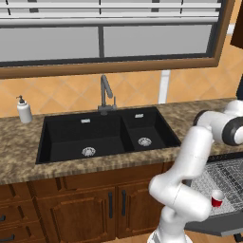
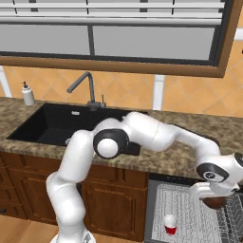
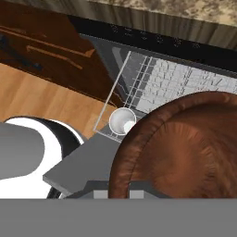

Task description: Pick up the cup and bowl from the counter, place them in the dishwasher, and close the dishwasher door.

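The dishwasher door lies folded down, and the pale wire rack of the dishwasher is pulled out over it. The small red cup stands upright near the rack's front left corner, also seen as the cup and, from above, the white-lined cup. My gripper hangs over the right part of the rack, shut on the rim of a brown wooden bowl. In the hand view the bowl looms close, its rim between the fingertips. The granite counter runs just behind.
A black double sink with a faucet is set into the counter. A white soap dispenser stands at the far left. Brown cabinets sit left of the dishwasher, above a wooden floor.
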Robot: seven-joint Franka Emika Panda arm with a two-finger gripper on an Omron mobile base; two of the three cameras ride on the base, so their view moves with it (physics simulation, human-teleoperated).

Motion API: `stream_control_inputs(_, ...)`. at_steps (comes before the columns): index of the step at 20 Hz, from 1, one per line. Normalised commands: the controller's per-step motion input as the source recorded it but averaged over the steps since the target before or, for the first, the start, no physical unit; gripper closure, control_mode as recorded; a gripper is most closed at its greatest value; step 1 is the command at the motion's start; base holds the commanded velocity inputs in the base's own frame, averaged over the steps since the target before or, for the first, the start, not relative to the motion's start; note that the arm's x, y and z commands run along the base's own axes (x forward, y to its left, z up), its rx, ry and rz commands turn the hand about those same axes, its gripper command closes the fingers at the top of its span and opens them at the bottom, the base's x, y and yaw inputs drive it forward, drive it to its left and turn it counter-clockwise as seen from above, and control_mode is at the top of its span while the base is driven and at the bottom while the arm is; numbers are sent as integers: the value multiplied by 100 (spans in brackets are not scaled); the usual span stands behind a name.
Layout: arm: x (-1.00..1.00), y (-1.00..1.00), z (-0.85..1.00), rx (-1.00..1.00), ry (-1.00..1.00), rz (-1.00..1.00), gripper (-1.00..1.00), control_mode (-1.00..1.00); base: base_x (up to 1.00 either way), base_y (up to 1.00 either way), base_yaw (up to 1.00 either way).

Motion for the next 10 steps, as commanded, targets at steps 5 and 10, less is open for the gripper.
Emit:
stream_control_inputs(5,1,0,-87,4,-15,0,100,-100,0,0,0)
stream_control_inputs(10,0,-11,-60,0,-14,0,100,-100,0,0,0)
